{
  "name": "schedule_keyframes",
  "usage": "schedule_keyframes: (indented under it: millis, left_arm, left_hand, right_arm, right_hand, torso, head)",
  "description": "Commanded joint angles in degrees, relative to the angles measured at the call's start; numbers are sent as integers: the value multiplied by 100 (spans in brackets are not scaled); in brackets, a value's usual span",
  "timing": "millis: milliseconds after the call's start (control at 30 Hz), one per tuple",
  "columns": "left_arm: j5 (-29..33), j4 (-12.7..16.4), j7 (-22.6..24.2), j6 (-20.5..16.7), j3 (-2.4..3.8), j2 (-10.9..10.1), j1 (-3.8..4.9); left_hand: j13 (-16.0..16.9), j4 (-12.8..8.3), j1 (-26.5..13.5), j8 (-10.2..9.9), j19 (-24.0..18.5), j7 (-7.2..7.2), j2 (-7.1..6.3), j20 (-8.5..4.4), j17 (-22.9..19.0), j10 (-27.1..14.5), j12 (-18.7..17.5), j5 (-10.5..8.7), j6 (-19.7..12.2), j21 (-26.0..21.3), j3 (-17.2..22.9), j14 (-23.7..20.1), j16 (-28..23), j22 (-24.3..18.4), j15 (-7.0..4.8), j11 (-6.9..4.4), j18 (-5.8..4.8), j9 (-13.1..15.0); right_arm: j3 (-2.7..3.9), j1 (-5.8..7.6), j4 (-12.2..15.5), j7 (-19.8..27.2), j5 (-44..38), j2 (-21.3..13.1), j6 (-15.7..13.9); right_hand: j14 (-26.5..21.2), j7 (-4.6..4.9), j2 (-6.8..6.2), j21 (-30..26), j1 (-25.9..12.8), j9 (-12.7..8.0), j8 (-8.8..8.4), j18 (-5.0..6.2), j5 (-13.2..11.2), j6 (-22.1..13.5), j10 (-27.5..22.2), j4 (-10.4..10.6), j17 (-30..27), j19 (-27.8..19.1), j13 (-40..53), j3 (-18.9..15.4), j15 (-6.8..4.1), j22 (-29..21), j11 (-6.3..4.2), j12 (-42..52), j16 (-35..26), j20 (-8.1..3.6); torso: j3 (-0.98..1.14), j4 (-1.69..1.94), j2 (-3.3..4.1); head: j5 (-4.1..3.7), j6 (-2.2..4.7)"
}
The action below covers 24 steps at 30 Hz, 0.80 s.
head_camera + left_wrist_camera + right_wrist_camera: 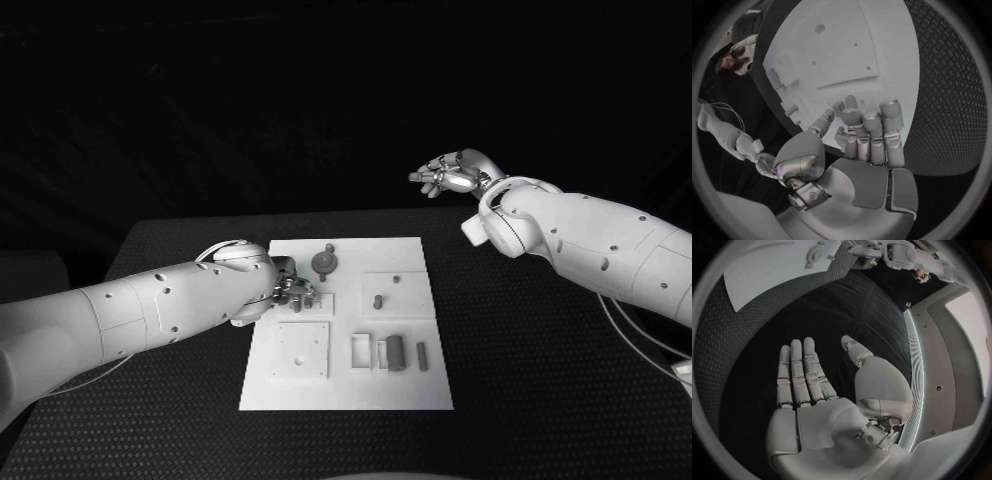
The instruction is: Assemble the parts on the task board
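Parts lie scattered on the white board (408, 385): a round piece with a stem (326, 262) near its far edge, a small peg (378, 299) standing in a raised square at its middle, and a dark block (394, 352) with a thin bar (423, 354) beside it toward the near right corner. A flat square plate (303, 350) sits on the board's near left part.

Your left hand (293, 291) hangs low over the board's left edge, between the round piece and the square plate. In the left wrist view its fingers (871, 131) are curled in close together and you cannot tell whether anything small sits between them; I see nothing held. Your right hand (454, 173) is raised well away from the board, beyond its far right corner, with its fingers (804, 372) loosely curled and side by side, holding nothing.

The step in hand looks like a pick or a placement at the board's left edge. Do it well by spreading the left fingers before you lower them, coming straight down on one piece only, and keeping the wrist clear of the round piece just beyond. Bring the right hand in toward the board's right edge only if you need to steady the board.
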Motion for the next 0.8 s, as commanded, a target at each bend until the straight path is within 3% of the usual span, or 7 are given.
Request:
schedule_keyframes:
  millis: [33, 133, 267, 400, 500, 600, 800]
  left_arm:
    - [74, 11, 26, -78, 60, -35, -19]
    - [245, 60, 21, -41, 215, -86, -1]
    - [592, 173, 0, 49, 340, -197, 182]
    - [748, 208, -6, 40, 384, -289, 402]
    - [924, 60, 14, 60, 399, -314, 587]
    - [1009, -281, 60, 44, 405, -261, 761]
    - [1065, -1097, 215, 318, 406, 70, 893]
  left_hand:
    - [5, -21, -20, -14, 7, 24, -11, -56, -9, -55, 22, -26, -71, -20, -32, -15, 32, 96, -28, 2, 197, -3]
    - [6, -63, 9, -16, 4, 26, -1, -60, -12, -59, 19, -26, -79, -24, -40, -22, 30, 95, -33, 4, 200, 1]
    - [6, -151, 77, -30, -4, 36, 20, -61, -18, -72, 11, -26, -109, -31, -51, -38, 26, 93, -37, 14, 201, 3]
    - [-8, -289, 181, -92, -91, 94, 39, -60, -41, -183, -44, -25, -240, -97, -54, -146, -29, 78, -26, 72, 201, -9]
    - [-33, -418, 335, -186, -179, 178, 54, -58, -76, -317, -112, -21, -486, -171, -24, -270, -106, 61, 4, 153, 201, -33]
    - [-58, -457, 558, -229, -231, 239, 66, -40, -108, -387, -152, 9, -663, -227, 39, -334, -153, 50, 52, 210, 195, -38]
    - [-92, -437, 674, -213, -279, 282, 45, 1, -151, -459, -192, 26, -767, -294, 16, -393, -201, 40, 95, 251, 182, -23]
  right_arm:
    - [2, -5, -4, 56, 6, -2, 71]
    - [2, -6, -6, 58, 8, -6, 71]
    - [2, -7, -52, 59, 2, 4, 82]
    - [2, -13, -130, 64, 23, 23, 88]
    - [2, -24, -177, 76, 30, 33, 94]
    - [2, -34, -221, 81, 31, 49, 97]
    - [2, -43, -212, 65, 31, 40, 70]
  right_hand:
    - [-19, 194, 0, -39, -34, -6, 12, -35, 2, 35, -655, 27, 10, -28, -8, 7, 32, 10, 225, 34, -33, -11]
    - [-20, 194, 0, -39, -34, -6, 12, -34, 2, 35, -655, 28, 10, -28, -8, 7, 32, 11, 226, 34, -34, -11]
    - [-20, 194, 0, -40, -33, -6, 12, -34, 2, 34, -656, 29, 11, -28, -9, 7, 32, 12, 226, 35, -34, -11]
    - [-19, 194, 1, -40, -31, -7, 13, -34, 3, 34, -656, 30, 12, -28, -10, 8, 32, 13, 225, 35, -35, -11]
    - [-19, 194, 3, -41, -29, -7, 13, -33, 3, 34, -656, 30, 13, -28, -10, 9, 32, 13, 225, 36, -35, -11]
    - [-19, 194, 4, -41, -26, -7, 13, -33, 3, 34, -656, 30, 14, -28, -10, 10, 32, 14, 225, 36, -35, -11]
    - [-19, 194, 5, -42, -22, -8, 14, -32, 3, 34, -656, 29, 15, -28, -11, 11, 32, 15, 225, 37, -36, -12]
  torso:
    - [-3, 2, -6]
    - [-3, 3, -5]
    - [-3, 4, -6]
    - [-2, 3, -2]
    - [-7, 4, -1]
    - [-4, 4, 3]
    - [-7, 0, 9]
  head:
    - [6, 13]
    - [12, 37]
    - [28, 93]
    - [50, 143]
    - [65, 179]
    - [84, 208]
    - [107, 282]
